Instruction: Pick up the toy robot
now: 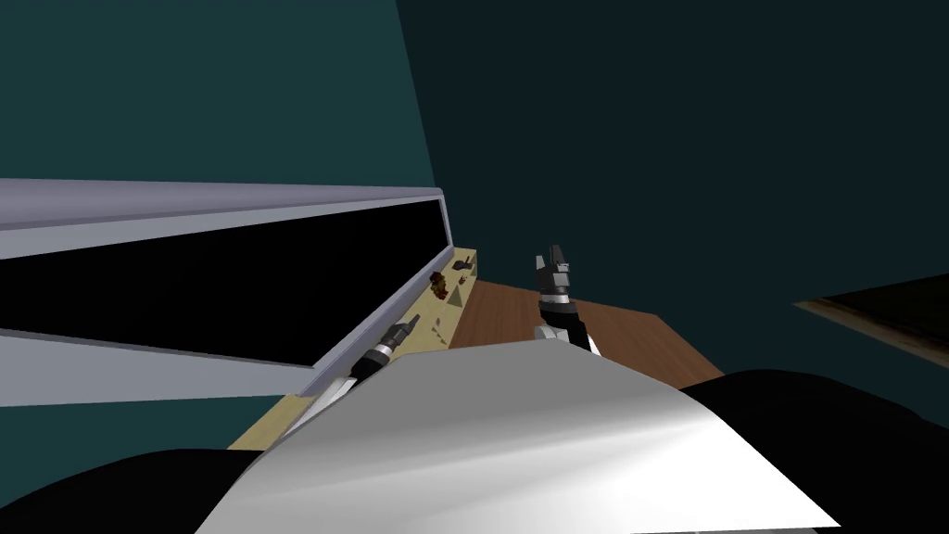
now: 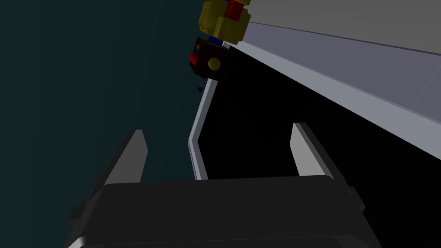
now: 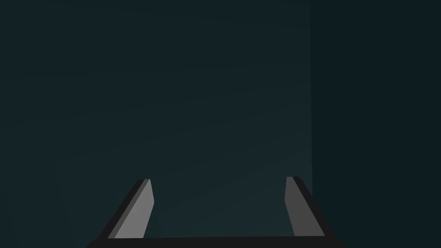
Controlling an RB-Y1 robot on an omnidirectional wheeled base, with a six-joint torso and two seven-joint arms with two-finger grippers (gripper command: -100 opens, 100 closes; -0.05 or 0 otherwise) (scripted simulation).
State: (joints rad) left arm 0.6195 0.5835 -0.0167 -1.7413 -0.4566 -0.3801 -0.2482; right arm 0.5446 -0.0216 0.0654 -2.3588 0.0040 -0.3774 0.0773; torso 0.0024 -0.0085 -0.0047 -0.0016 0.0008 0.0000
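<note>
The toy robot (image 2: pixel 218 38), built of yellow, red and dark blocks, stands well ahead of my left gripper (image 2: pixel 219 150), beside the corner of a grey-framed black panel (image 2: pixel 200 129). That gripper is open with nothing between its fingers. In the head view the toy robot (image 1: pixel 439 284) is a small brown-red shape on a pale wooden ledge (image 1: pixel 443 326), with my left gripper (image 1: pixel 409 326) low over the ledge and short of it. My right gripper (image 1: pixel 554 260) is raised to the right, and the right gripper (image 3: pixel 217 206) is open and holds nothing.
The large grey-framed black panel (image 1: pixel 185 199) runs along the ledge on the left, close to my left arm. A small dark object (image 1: pixel 462 267) and a grey cone (image 1: pixel 457 295) sit near the toy. A brown wooden surface (image 1: pixel 612 329) lies to the right.
</note>
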